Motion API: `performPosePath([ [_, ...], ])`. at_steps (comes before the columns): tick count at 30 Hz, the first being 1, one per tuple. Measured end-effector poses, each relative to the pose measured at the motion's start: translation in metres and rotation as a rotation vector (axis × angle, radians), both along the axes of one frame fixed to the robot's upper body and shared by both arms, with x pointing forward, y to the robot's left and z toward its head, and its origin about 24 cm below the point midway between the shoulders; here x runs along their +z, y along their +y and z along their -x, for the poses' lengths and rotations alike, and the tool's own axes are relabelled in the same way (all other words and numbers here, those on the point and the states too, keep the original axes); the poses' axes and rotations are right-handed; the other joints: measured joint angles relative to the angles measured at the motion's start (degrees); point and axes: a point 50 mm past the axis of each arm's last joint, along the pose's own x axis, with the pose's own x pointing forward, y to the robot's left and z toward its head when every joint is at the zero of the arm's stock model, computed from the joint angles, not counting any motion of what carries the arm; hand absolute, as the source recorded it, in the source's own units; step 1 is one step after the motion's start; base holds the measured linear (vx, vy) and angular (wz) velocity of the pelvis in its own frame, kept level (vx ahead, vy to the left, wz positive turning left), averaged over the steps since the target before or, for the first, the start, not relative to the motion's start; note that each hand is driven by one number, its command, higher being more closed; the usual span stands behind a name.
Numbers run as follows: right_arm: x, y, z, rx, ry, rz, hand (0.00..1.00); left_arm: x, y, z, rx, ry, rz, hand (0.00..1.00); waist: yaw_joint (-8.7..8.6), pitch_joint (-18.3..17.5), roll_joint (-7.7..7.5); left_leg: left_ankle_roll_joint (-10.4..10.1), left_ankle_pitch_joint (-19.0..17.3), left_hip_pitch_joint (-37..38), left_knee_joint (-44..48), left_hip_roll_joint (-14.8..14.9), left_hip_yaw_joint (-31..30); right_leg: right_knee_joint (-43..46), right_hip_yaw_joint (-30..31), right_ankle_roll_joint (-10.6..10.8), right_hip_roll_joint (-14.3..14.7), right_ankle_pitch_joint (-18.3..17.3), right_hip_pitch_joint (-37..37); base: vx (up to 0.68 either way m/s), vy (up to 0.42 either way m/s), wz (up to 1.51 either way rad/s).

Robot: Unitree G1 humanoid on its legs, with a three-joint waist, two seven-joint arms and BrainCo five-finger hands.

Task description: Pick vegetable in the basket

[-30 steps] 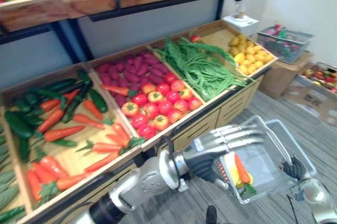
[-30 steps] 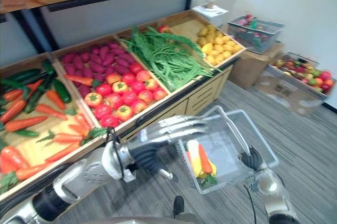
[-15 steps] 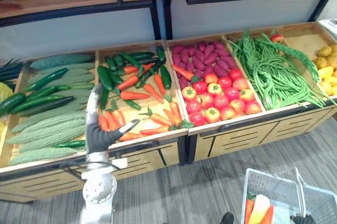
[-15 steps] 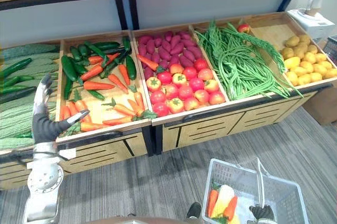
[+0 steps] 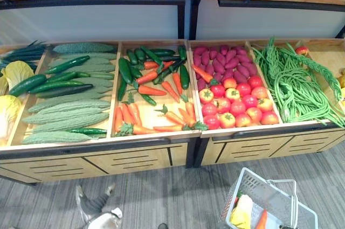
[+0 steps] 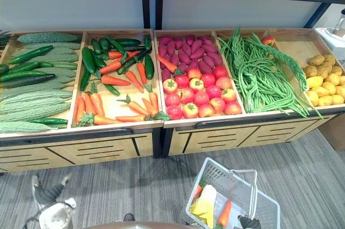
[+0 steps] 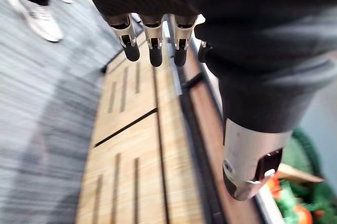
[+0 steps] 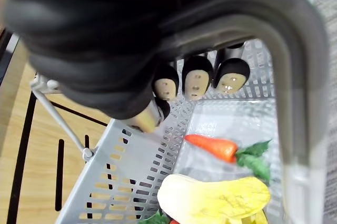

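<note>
Grey basket point(image 6: 237, 185): carrot point(image 8: 210, 146) inside.
Right hand point(image 8: 100, 39): fingers curled round basket handle point(image 8: 296, 108).
Left hand point(image 7: 237, 34): well left of basket, fingers straight, empty.

Wooden stand point(image 6: 226, 138) holds carrots point(image 6: 97, 105), tomatoes point(image 6: 199, 97), probably beans point(image 6: 259, 78).

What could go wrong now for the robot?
The right hand grips the basket by its handle. The basket looks tilted, so the carrot inside might slide or tip out. The left hand hangs low and open by the stand's front, so lifting it toward the vegetables could bump the edge. A person's shoe is close by too.
</note>
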Motion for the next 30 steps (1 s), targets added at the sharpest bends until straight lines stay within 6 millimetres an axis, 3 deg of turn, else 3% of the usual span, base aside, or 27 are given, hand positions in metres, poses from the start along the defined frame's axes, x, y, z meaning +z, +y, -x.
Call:
performPosePath([
  [3, -0.001, 0.003, 0.002, -0.044, -0.006, -0.009, 1.00, -0.038, -0.010, 0.043, 0.098, 0.170, 0.193, 0.00, -1.04, -0.4, 0.13, -0.3, 0.3, 1.1, -1.6, -0.4, 0.2, 0.0, 0.6, -0.2, 0.1, -0.2, -0.1, 0.02, 0.000, -0.08],
  [6, -0.002, 0.002, 0.004, -0.059, 0.003, 0.001, 1.00, -0.058, -0.019, 0.075, 0.165, 0.297, 0.327, 0.00, -1.91, -0.4, 0.07, -0.4, 0.5, 1.9, -2.5, -0.6, 0.9, 0.0, 1.5, -0.3, 0.1, -0.6, -0.3, 0.02, -0.008, -0.14],
  [9, -0.001, 0.003, 0.000, -0.055, -0.001, 0.000, 1.00, -0.064, -0.022, 0.088, 0.173, 0.350, 0.380, 0.00, -2.13, -0.5, 0.07, -0.5, 0.6, 3.0, -3.0, -0.8, 2.4, 0.0, 3.3, -0.4, 0.3, -0.7, -0.7, 0.04, -0.012, -0.26],
  [19, -0.005, 0.008, 0.001, -0.029, 0.036, -0.019, 1.00, -0.065, -0.024, 0.067, -0.046, 0.381, 0.396, 0.00, -2.84, -1.4, -0.19, -0.5, -0.2, 6.2, -4.2, -1.3, 5.1, 1.3, 6.2, -1.1, 0.2, -1.4, -0.5, 0.03, -0.005, -0.15],
  [22, -0.006, 0.008, 0.008, -0.045, 0.053, -0.024, 1.00, -0.066, -0.026, 0.064, -0.088, 0.391, 0.395, 0.00, -2.87, -0.5, -0.56, -0.4, -4.7, 5.2, 3.7, 0.8, 5.0, 5.8, 6.3, -1.1, -0.7, -3.8, 0.1, 0.03, -0.011, -0.03],
  [23, -0.006, 0.007, 0.010, -0.054, 0.054, -0.022, 1.00, -0.067, -0.030, 0.063, -0.117, 0.400, 0.400, 0.00, -2.89, 0.2, -0.45, -0.4, -7.7, 3.9, 9.0, 2.7, 4.8, 9.1, 6.3, -1.4, -0.8, -4.3, -0.2, -0.03, 0.018, -0.12],
  [24, -0.006, 0.007, 0.011, -0.061, 0.051, -0.023, 1.00, -0.067, -0.033, 0.060, -0.152, 0.408, 0.400, 0.00, -2.90, 0.8, 0.53, -0.4, -10.3, 3.6, 13.4, 4.4, 5.1, 11.9, 7.1, -1.4, -0.7, -4.2, -1.0, -0.05, 0.055, -0.21],
  [25, -0.006, 0.008, 0.011, -0.062, 0.048, -0.025, 1.00, -0.067, -0.034, 0.060, -0.166, 0.414, 0.399, 0.00, -2.87, 0.7, 0.60, -0.4, -11.2, 3.0, 14.9, 5.0, 5.7, 12.8, 8.1, -1.5, -0.6, -3.9, -1.6, -0.11, 0.128, -0.54],
  [26, -0.006, 0.010, 0.008, -0.060, 0.037, -0.028, 1.00, -0.068, -0.035, 0.059, -0.191, 0.425, 0.397, 0.00, -2.67, 0.6, 1.15, -0.3, -13.0, 2.2, 17.1, 6.4, 7.5, 13.5, 11.1, -1.5, -0.1, -1.9, -3.4, -0.10, 0.139, -0.94],
  [28, -0.004, 0.013, -0.004, -0.025, 0.008, -0.028, 1.00, -0.067, -0.035, 0.054, -0.217, 0.423, 0.390, 0.00, -2.71, 0.7, 2.33, 1.6, -13.0, 0.8, 17.7, 7.7, 11.7, 9.4, 14.9, -1.4, 2.1, 7.4, -6.9, -0.14, 0.168, -1.12],
  [29, -0.003, 0.015, -0.012, -0.005, -0.015, -0.027, 1.00, -0.067, -0.034, 0.053, -0.219, 0.422, 0.388, 0.00, -2.75, 1.3, 4.22, 3.1, -12.2, 0.2, 16.9, 8.6, 14.8, 5.0, 15.8, -1.4, 3.5, 13.5, -7.2, -0.19, 0.169, -1.02],
  [30, 0.000, 0.015, -0.027, 0.000, -0.055, -0.021, 1.00, -0.066, -0.035, 0.045, -0.235, 0.399, 0.384, 0.00, -2.99, 3.1, 4.07, 4.4, -11.5, 0.5, 15.6, 8.5, 17.8, 13.1, 10.9, -2.8, 2.1, 7.4, -9.0, -0.20, 0.168, -1.10],
])
